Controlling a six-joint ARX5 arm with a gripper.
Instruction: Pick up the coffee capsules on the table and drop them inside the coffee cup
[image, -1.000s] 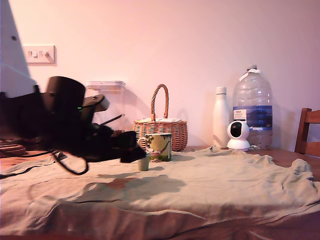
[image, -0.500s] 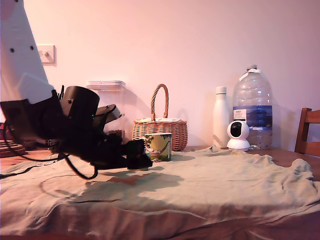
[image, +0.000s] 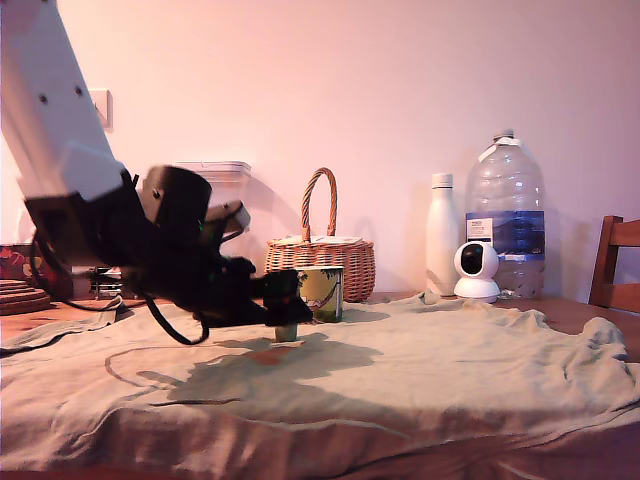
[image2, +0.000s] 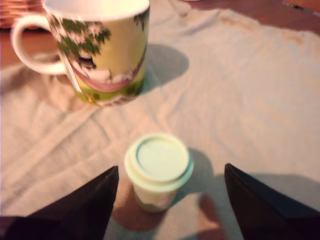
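1. The tool (image2: 167, 200) was spread wide, its two dark fingers (image2: 80, 210) apart on either side of the coffee capsule (image2: 159, 170) and not touching it. That spacing looked chosen to leave room around the capsule's pale rim before any closing.

2. The capsule stood upright on the wrinkled cloth (image2: 240, 100) covering the counter (image: 560, 312), flat lid up, just in front of the coffee cup (image2: 102, 50). In the exterior view it showed as a small stub (image: 287, 331) below the tool's dark tip (image: 285, 300), beside the cup (image: 320, 292).

3. The cup sat upright with its mouth open upward and its handle turned away from the capsule, so the route from capsule to cup seemed short: a lift and a small carry.

4. The arm leaned in low from the exterior view's left, probably to bring the fingers level with the capsule's sides.

5. The wicker basket (image: 322, 255) stood behind the cup, clear of the tool's line.
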